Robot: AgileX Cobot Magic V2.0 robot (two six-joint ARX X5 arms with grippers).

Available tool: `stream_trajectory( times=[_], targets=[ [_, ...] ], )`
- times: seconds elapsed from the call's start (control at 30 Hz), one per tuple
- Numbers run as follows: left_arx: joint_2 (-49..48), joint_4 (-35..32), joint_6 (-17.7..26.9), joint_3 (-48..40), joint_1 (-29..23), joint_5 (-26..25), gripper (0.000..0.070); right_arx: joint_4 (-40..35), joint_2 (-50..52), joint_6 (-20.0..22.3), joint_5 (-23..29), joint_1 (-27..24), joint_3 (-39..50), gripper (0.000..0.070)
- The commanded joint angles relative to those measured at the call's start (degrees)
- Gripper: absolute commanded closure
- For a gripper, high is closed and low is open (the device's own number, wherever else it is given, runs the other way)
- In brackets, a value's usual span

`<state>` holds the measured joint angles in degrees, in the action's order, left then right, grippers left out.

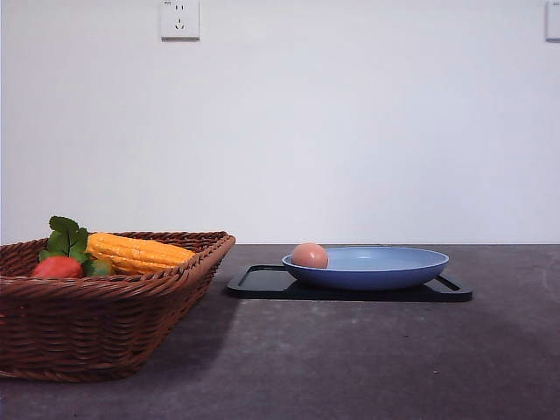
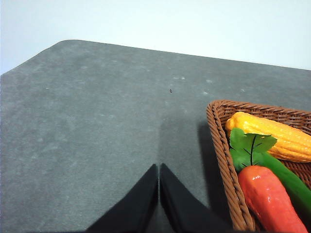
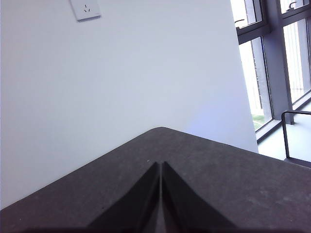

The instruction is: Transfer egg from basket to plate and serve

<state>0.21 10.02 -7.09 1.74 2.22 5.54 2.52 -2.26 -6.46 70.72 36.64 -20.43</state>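
Egg (image 1: 309, 255) is seen resting inside the plate (image 1: 385, 271) toward the table's right edge; the right tool (image 3: 160, 194), pressed shut and empty, is judged nearer than the left tool (image 2: 158, 194), likewise shut and empty.

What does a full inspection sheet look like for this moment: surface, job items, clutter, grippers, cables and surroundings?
Surface: dark grey table, matte, lightly scuffed.
Job's things: egg lies in the light blue plate, at its left side; the plate sits on a black tray. Wicker basket stands at front left.
Clutter: the basket holds corn, a red fruit with green leaves, and a green cucumber.
Grippers: left gripper shut, empty, above bare table beside the basket; right gripper shut, empty, over the table edge.
Cables: nothing seen.
Surroundings: white wall with a socket; window at the right.
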Motion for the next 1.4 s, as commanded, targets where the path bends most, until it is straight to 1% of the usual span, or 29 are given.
stream_trajectory(
  times=[0.0,0.03,0.07,0.13,0.17,0.2,0.3,0.4,0.5,0.53,0.57,0.6,0.63,0.7,0.83,0.97,1.07,1.17,1.3,1.37],
  targets=[
    [0.0,-0.9,-0.5,-1.6,0.0,-0.4,0.07,-0.4,0.2,0.0,0.3,0.4,-0.6,0.07],
    [0.0,-0.9,-0.5,-1.6,0.0,-0.4,0.07,-0.4,0.2,2.0,0.9,0.4,-0.6,0.07],
    [0.0,-0.9,-0.5,-1.6,0.0,-0.4,0.07,-0.4,0.2,3.2,1.7,0.4,-0.6,0.07],
    [0.0,-0.9,-0.5,-1.6,0.0,-0.4,0.07,0.5,0.2,3.4,1.5,0.6,-0.6,0.07],
    [0.0,-0.9,-0.5,-1.6,0.0,-0.4,0.07,1.9,0.2,3.5,-0.6,0.8,-0.6,0.07],
    [0.0,-0.9,-0.5,-1.6,0.0,-0.4,0.07,3.9,0.2,3.5,-4.1,1.1,-0.6,0.07],
    [0.0,-0.9,-0.5,-1.6,0.0,-0.4,0.07,11.8,0.2,3.7,-24.0,0.9,0.1,0.07],
    [0.0,-0.9,-0.5,-1.6,0.0,-0.4,0.07,12.9,0.2,5.0,-40.3,-4.1,3.2,0.07],
    [0.0,-0.9,-0.5,-1.6,0.0,-0.4,0.07,9.3,-0.3,4.7,-58.1,-11.7,9.3,0.07],
    [0.0,-0.9,-0.5,-1.6,0.0,-0.4,0.07,7.4,-0.5,4.1,-62.8,-14.2,11.4,0.07],
    [0.0,-0.9,-0.5,-1.6,0.0,-0.4,0.07,5.5,-0.5,3.5,-67.4,-16.9,13.6,0.07],
    [0.0,-0.9,-0.5,-1.6,0.0,-0.4,0.07,4.1,-0.6,3.0,-70.6,-19.1,15.4,0.07],
    [0.0,-0.9,-0.5,-1.6,0.0,-0.4,0.07,3.2,-0.6,2.7,-72.8,-21.0,16.9,0.07],
    [0.0,-0.9,-0.5,-1.6,0.0,-0.4,0.07,3.1,-0.6,1.9,-75.4,-24.3,19.0,0.07],
    [0.0,-0.9,-0.5,-1.6,0.0,-0.4,0.07,5.9,-0.6,1.8,-76.9,-29.0,19.9,0.07],
    [0.0,-0.9,-0.5,-1.6,0.0,-0.4,0.07,7.7,-0.6,4.9,-76.8,-32.0,19.9,0.07],
    [0.0,-0.9,-0.5,-1.6,0.0,-0.4,0.07,7.7,-0.5,8.5,-76.7,-33.2,19.9,0.07],
    [0.0,-0.9,-0.5,-1.6,0.0,-0.4,0.07,7.8,-0.4,10.9,-76.5,-33.5,19.9,0.07],
    [0.0,-0.9,-0.5,-1.6,0.0,-0.4,0.07,7.7,-0.4,11.3,-76.5,-33.5,19.9,0.07],
    [0.0,-0.9,-0.5,-1.6,0.0,-0.4,0.07,7.4,-0.4,10.2,-76.5,-33.4,19.9,0.07]
  ],
)
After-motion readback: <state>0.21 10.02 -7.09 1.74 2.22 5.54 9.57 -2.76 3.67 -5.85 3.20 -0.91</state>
